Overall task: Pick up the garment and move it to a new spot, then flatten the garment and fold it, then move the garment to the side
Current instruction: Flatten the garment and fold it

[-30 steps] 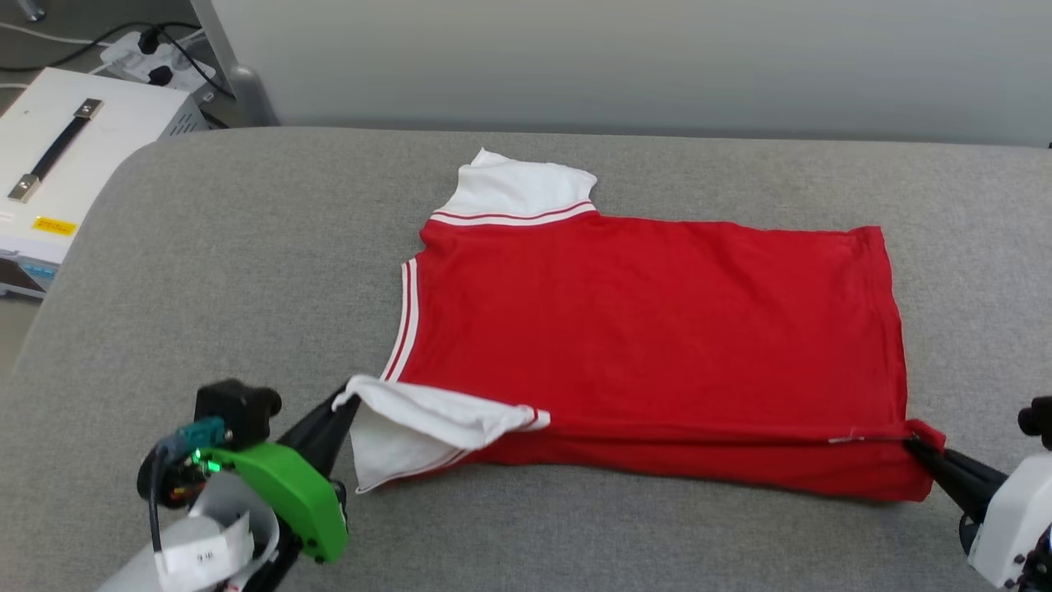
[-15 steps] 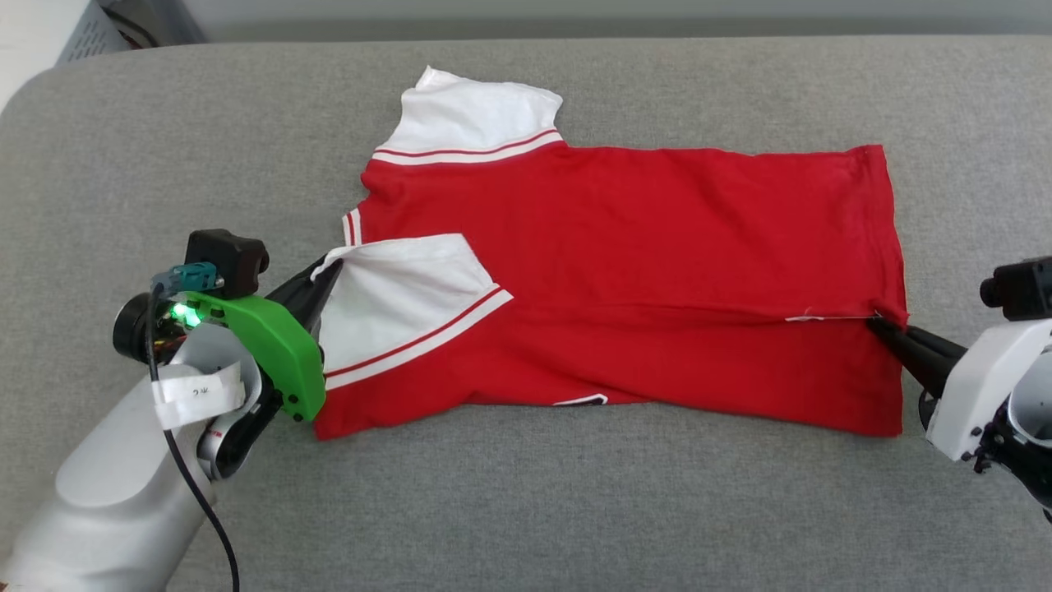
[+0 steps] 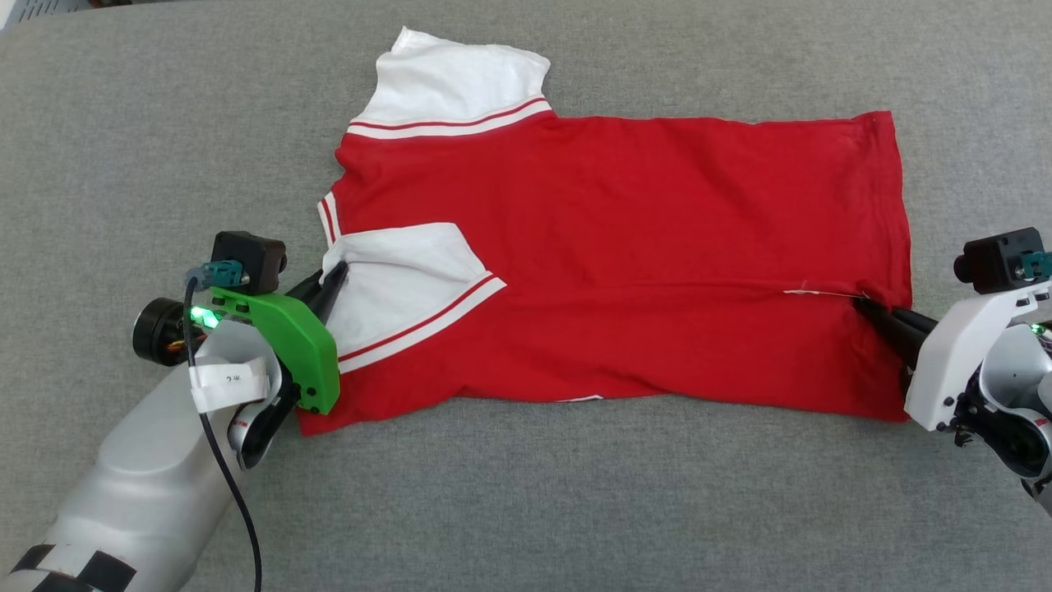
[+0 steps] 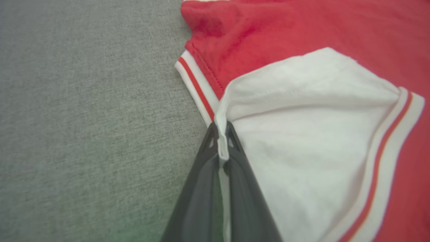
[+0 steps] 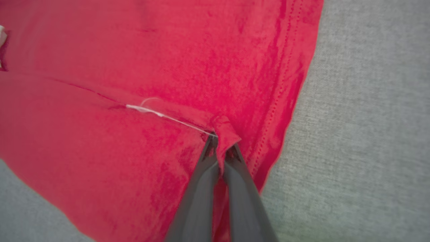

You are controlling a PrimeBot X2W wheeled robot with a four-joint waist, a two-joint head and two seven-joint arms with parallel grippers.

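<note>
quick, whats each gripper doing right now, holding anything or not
left gripper: closed, fingers pinching the edge of the shirt's white sleeve
right gripper: closed, fingers pinching the shirt's red bottom corner

The red-and-white knit cloth garment [image 3: 625, 247] looks soft and matt; the grey surface [image 3: 526, 501] beneath is coarse woven fabric; the green wrist cover [image 3: 297, 349] is smooth, slightly glossy plastic.

Red garment [image 3: 625, 247] with white, red-striped sleeves on a grey surface [image 3: 575, 493].
</note>
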